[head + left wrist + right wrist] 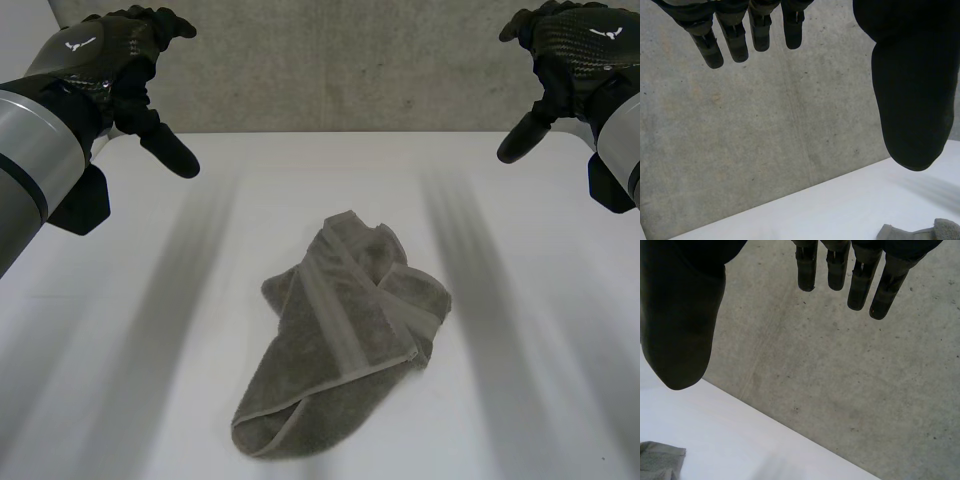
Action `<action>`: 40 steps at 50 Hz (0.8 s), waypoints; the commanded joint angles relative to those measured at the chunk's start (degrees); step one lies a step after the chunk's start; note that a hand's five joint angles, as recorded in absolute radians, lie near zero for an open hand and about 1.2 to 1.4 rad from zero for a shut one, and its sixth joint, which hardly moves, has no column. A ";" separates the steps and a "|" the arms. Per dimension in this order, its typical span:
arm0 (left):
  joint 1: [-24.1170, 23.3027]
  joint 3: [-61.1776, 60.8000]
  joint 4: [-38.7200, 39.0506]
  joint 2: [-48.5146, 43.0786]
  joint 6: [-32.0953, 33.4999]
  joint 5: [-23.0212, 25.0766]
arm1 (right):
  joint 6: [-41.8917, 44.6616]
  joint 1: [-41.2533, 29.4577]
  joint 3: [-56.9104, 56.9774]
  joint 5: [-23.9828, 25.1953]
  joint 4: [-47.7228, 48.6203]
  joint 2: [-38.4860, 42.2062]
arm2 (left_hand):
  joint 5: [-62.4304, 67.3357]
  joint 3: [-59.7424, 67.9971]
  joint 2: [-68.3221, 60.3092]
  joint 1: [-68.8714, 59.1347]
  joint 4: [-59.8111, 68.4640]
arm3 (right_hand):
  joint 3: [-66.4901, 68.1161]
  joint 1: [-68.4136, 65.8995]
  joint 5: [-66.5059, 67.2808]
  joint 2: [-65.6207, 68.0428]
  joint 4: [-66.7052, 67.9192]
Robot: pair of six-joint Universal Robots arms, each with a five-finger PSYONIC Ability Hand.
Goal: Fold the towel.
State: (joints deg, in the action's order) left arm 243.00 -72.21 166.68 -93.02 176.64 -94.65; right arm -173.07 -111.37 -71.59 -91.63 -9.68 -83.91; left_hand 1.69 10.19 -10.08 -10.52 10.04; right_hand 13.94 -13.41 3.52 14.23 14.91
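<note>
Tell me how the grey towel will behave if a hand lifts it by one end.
The towel will probably be floppy: it lies crumpled, with soft folds and a turned-over hem. Lifted by one end, the rest would likely hang and unfold. Its fuzzy pile looks grippy, so it should drag on the table rather than slide freely.

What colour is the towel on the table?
The towel is plain grey, with a lighter smooth band along its edges. The head view shows it best.
</note>
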 commanded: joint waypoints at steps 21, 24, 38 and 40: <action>-0.50 -1.34 0.92 -0.14 0.10 0.96 | 3.60 1.07 0.13 1.97 -0.34 0.33 | -0.80 0.70 -0.81 -0.37 0.84 | -3.94 3.41 -3.52 -4.23 -4.91; -1.64 -1.97 1.80 -1.36 0.11 2.10 | 12.62 1.07 -0.39 4.43 -1.21 1.12 | -0.80 0.70 -0.81 -0.37 0.84 | -3.94 3.41 -3.52 -4.23 -4.91; -14.38 -4.69 5.22 -20.60 14.31 18.36 | 29.81 3.78 -1.01 4.79 -6.05 3.23 | 0.88 2.38 -2.49 -2.05 2.53 | -3.94 3.41 -3.52 -4.23 -4.91; -15.27 -5.13 6.46 -22.64 17.07 18.37 | 29.90 4.32 -1.27 4.97 -6.05 3.14 | 1.05 2.55 -2.66 -2.22 2.69 | -3.94 3.41 -3.52 -4.23 -4.91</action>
State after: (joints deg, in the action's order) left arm 231.54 -76.14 171.01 -109.06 184.66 -78.03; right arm -142.43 -109.13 -72.42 -86.73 -15.45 -80.62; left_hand 1.69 10.63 -10.68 -10.72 10.68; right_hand 13.93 -13.41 3.52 14.23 14.91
